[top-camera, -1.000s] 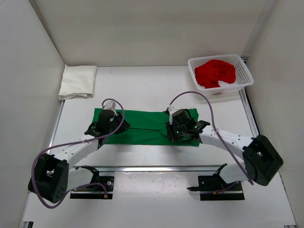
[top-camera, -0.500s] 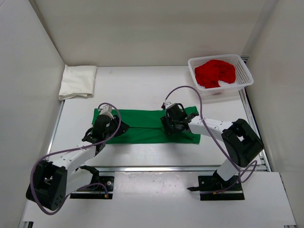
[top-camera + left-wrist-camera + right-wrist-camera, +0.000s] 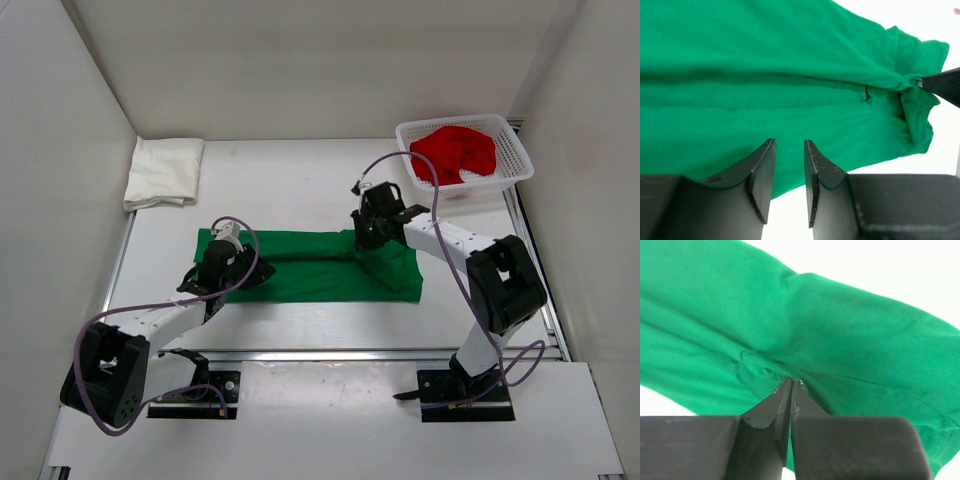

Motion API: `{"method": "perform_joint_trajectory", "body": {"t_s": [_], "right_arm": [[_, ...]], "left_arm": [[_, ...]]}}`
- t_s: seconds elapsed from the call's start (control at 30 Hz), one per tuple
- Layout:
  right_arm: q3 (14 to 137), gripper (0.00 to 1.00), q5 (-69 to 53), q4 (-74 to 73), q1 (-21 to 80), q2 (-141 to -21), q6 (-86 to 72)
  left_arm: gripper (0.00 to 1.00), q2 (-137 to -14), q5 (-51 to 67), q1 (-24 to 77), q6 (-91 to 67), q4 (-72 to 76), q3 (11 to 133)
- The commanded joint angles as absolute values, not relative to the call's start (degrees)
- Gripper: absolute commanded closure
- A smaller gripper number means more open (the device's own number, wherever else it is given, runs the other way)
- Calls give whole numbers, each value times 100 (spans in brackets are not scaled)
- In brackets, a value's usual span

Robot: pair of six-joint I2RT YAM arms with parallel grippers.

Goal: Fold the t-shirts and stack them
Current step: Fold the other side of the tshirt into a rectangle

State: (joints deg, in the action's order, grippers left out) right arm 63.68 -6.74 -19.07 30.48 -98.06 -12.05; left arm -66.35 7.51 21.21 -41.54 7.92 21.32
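Scene: a white table [image 3: 300, 190] seen from above, two robot arms reaching in from the near edge.
Green t-shirt: the green t-shirt [image 3: 310, 270] lies in the middle of the table as a long strip running left to right, already doubled lengthwise.
Right gripper: the right gripper [image 3: 791, 382] is clamped tight on a small bunch of green cloth at the crease along the middle of the strip, near its right end.
Left gripper: the left gripper [image 3: 790, 150] sits low over the strip's left end, near its near edge. Its jaws are partly apart, with no cloth visible between them.
Just changed: a second ago the right gripper was over the near right part of the strip. It has since swung to the middle crease and snapped closed, and the right end of the cloth has rumpled. The left gripper has barely moved.
Meaning for the task: the right end is probably caught for the crosswise fold, while the left end looks ungripped.
Cream t-shirt: the cream t-shirt [image 3: 163, 172] lies folded at the far left corner.
Red t-shirt: the red t-shirt [image 3: 455, 152] is bunched in the white mesh basket [image 3: 515, 150] at far right, not yet folded.
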Motion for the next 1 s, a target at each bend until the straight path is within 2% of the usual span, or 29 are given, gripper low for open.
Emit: {"method": "perform_joint_trajectory", "body": {"t_s": [0.0, 0.17, 0.23, 0.33, 0.4, 0.43, 0.47, 0.57, 0.73, 0.97], "right_arm": [[6767, 100, -1703, -2643, 2909, -9467, -1108], [6251, 87, -2363, -2962, 3014, -9220, -985], [6135, 71, -2356, -3128, 3163, -9289, -888], [6012, 60, -2032, -3304, 3339, -9150, -852], [5977, 61, -1655, -3244, 3410, -8913, -975], [5950, 70, -1409, -3139, 3488, -8703, -1045], [5898, 84, -1319, -2929, 3559, -8405, -1098], [5459, 99, -1538, -2402, 3656, -8025, -1256], [5246, 96, -1548, -1960, 3726, -8366, -1205], [5344, 80, -1249, -1635, 3569, -8991, -1152]], "left_arm": [[59, -6487, 888, 2013, -4113, 748, 2425], [59, -6468, 1125, 1811, -4078, 598, 2628], [59, -6477, 1230, 1714, -4061, 536, 2698], [59, -6460, 1248, 1617, -4034, 422, 2829], [59, -6460, 1239, 1600, -4017, 335, 2918], [59, -6451, 1239, 1556, -3999, 351, 2935], [60, -6442, 1222, 1556, -4034, 317, 2988], [59, -6460, 1125, 1713, -4060, 457, 2962], [59, -6522, 1195, 1880, -4280, 694, 2733], [59, -6530, 1134, 1995, -4333, 764, 2558]]}}
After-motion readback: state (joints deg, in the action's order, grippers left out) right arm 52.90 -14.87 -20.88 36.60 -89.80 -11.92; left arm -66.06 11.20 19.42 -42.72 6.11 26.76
